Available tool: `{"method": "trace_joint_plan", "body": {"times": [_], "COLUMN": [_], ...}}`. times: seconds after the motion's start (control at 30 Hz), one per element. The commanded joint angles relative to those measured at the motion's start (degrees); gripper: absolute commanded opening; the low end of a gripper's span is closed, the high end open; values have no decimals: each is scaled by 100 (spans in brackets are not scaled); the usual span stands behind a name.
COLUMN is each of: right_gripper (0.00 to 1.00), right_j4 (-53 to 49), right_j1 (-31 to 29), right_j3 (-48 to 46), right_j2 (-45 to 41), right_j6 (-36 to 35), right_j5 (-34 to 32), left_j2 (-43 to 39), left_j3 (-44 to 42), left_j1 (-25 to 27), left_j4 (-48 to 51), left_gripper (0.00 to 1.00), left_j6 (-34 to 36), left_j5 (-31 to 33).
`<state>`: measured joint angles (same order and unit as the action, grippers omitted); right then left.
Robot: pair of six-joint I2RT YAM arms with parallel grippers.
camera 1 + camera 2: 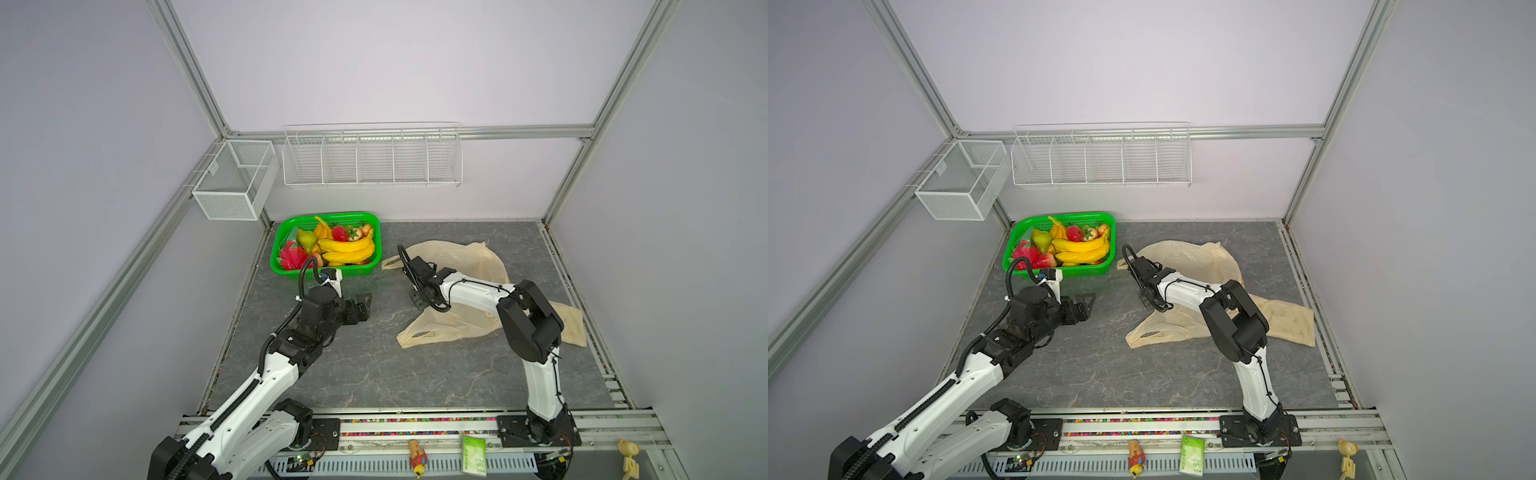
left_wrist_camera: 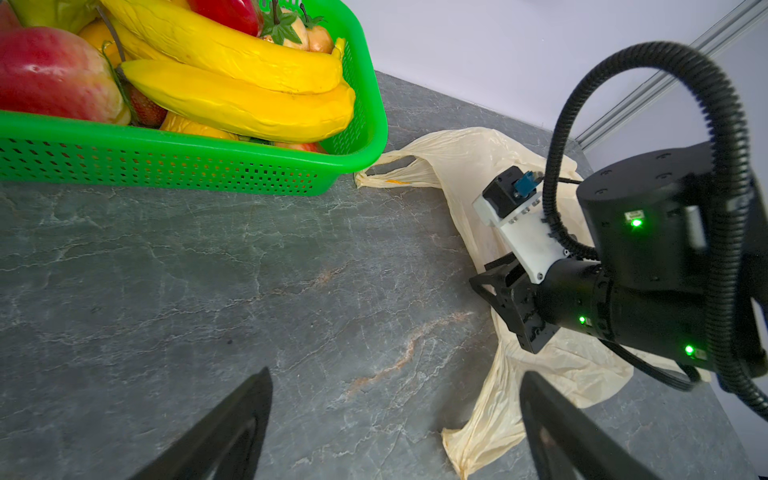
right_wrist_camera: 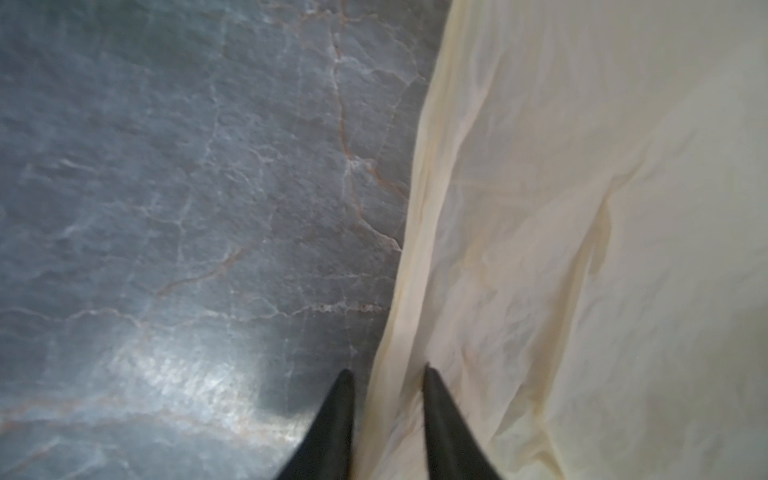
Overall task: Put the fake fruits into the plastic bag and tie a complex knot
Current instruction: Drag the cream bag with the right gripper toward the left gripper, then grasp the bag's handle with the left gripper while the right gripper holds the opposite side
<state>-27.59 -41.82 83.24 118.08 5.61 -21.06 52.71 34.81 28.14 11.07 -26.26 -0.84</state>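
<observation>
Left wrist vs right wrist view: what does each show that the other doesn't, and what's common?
Left wrist only: the green basket holding the fake fruits, the left gripper open over the table, and the right gripper seen from outside, down at the plastic bag. Right wrist only: a blurred close-up of the right gripper, fingertips near together astride the bag's edge; a grip cannot be confirmed. Both: the plastic bag and the grey veined table.
</observation>
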Motion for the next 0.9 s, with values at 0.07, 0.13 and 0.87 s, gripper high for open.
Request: {"method": "trace_joint_plan", "body": {"times": [0.07, 0.13, 0.87], "right_gripper": [6, 6, 6], "right_j4": [-82, 9, -136], "right_j1": [132, 281, 1520], "right_j3": [-440, -827, -1924], "right_j2": [-860, -1498, -4267], "right_j6": [116, 148, 689], "right_j5": [67, 591, 4306], "left_j2": [-143, -190, 1577], "left_j3": [-44, -61, 407], "left_j1": [17, 16, 1484], "left_j4": [49, -41, -2782], "left_gripper": [93, 92, 94], "left_j6": [22, -25, -217], "left_j5": [156, 181, 146]}}
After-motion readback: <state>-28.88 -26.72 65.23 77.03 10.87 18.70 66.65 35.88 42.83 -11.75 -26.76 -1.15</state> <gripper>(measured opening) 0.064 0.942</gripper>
